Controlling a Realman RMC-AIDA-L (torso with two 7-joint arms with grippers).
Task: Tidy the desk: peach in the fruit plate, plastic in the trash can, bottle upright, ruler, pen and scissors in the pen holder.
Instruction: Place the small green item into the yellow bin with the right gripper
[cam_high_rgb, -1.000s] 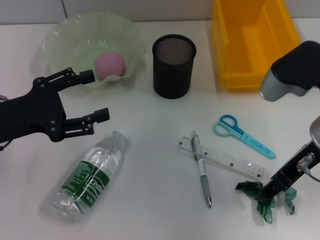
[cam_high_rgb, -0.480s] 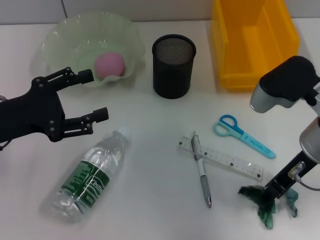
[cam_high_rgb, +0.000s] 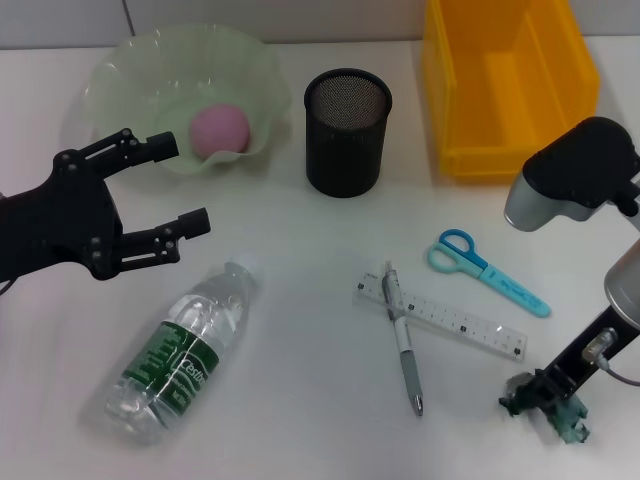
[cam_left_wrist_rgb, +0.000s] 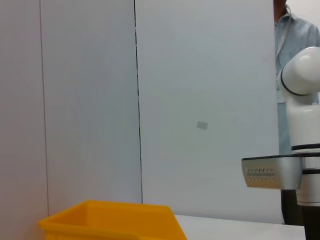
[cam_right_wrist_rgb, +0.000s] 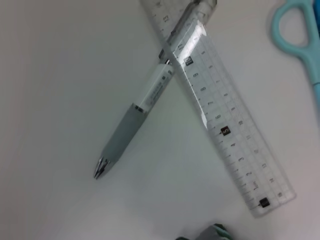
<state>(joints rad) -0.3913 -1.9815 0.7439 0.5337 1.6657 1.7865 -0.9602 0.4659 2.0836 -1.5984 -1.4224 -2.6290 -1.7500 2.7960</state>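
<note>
While the left end effector (cam_high_rgb: 160, 190) gapes, the right end effector (cam_high_rgb: 545, 395) clenches the plastic (cam_high_rgb: 560, 420).

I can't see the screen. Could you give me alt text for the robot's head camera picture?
On a white desk, the right gripper pinches crumpled green plastic near a ruler, pen and blue scissors. The left gripper hovers open above a fallen water bottle; behind stand a bowl holding a pink peach, a mesh cup and a yellow bin.

Pink peach (cam_high_rgb: 219, 127) in green fruit plate (cam_high_rgb: 125, 70), clear bottle (cam_high_rgb: 185, 350) lying flat, pen (cam_high_rgb: 404, 343) crossing ruler (cam_high_rgb: 450, 318)
</note>
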